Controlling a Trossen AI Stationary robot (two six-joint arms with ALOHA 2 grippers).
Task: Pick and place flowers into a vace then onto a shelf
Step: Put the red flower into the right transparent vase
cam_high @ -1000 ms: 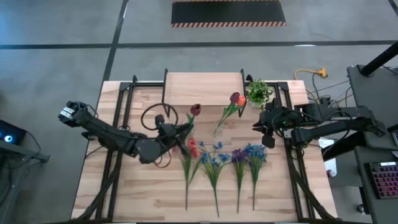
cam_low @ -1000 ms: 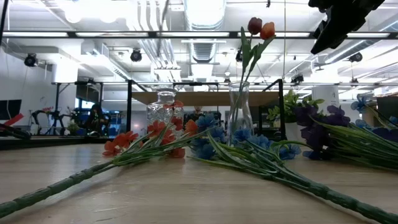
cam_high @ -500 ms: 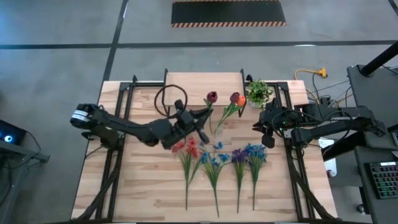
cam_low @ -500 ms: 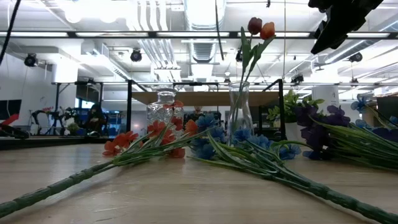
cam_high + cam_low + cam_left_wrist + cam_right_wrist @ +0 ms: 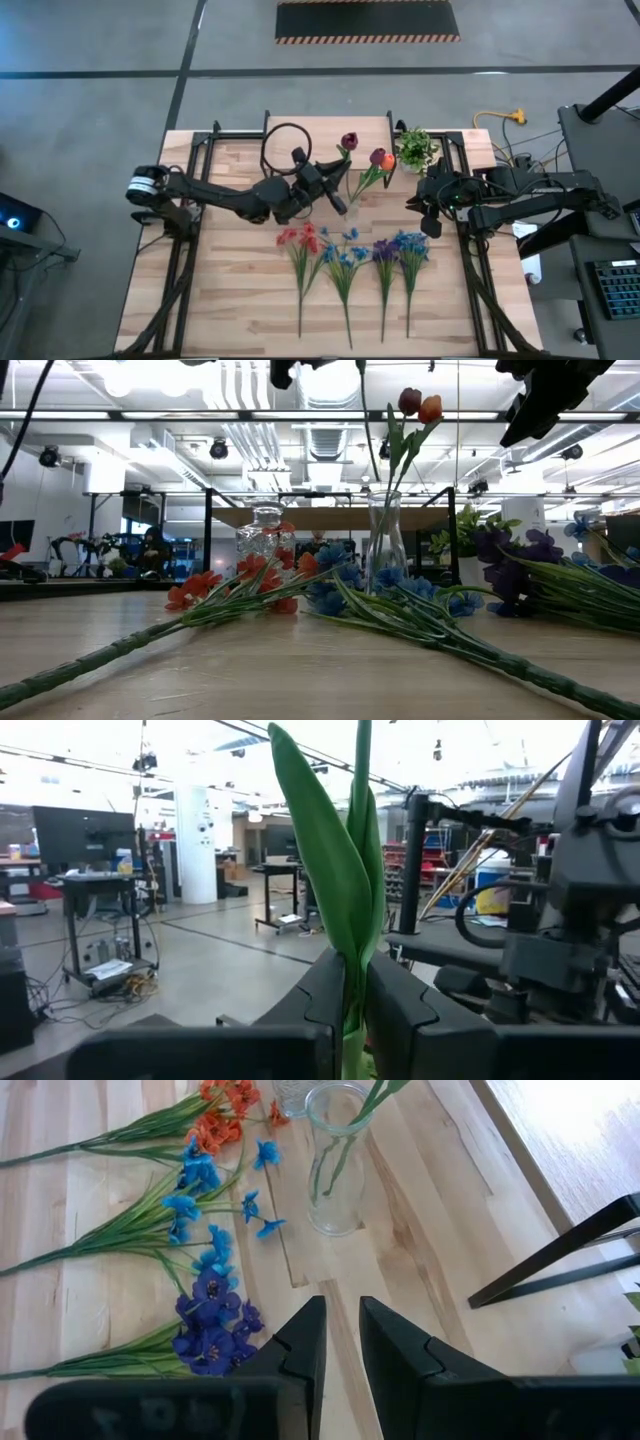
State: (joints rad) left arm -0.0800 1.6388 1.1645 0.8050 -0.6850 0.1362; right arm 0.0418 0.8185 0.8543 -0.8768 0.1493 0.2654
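Observation:
My left gripper [image 5: 336, 196] hangs above the table's middle, just left of the clear glass vase [image 5: 352, 208], and is shut on a dark red tulip [image 5: 349, 141]. The tulip's head lies over the shelf's plank [image 5: 300, 140]. The vase [image 5: 385, 555] stands upright and holds two flowers, one red [image 5: 409, 400] and one orange [image 5: 430, 407]. Orange-red [image 5: 305, 240], blue [image 5: 345, 255] and purple [image 5: 385, 250] flowers lie flat on the tabletop. My right gripper [image 5: 342, 1340] hovers to the right of the vase [image 5: 335, 1170], narrowly open and holding nothing. My left gripper pinches the tulip's green stem [image 5: 352, 1020] between its two fingers [image 5: 325, 1005], together with the base of a long leaf [image 5: 330, 870]. The stem runs on past the fingertips, and the flower is lifted clear of the table.
A small leafy potted plant [image 5: 415, 148] stands at the far right, beside the shelf. A second, cut-glass vase [image 5: 265, 532] stands left of the clear one. The lying flowers' stems [image 5: 345, 320] reach toward the near edge. Bare wood lies on the table's left [image 5: 210, 290].
My left gripper has carried the tulip up and toward the table's right and far edge, from the left-middle to beside the vase. The tulip's head has moved with it and now lies over the shelf's plank. The right arm has kept still.

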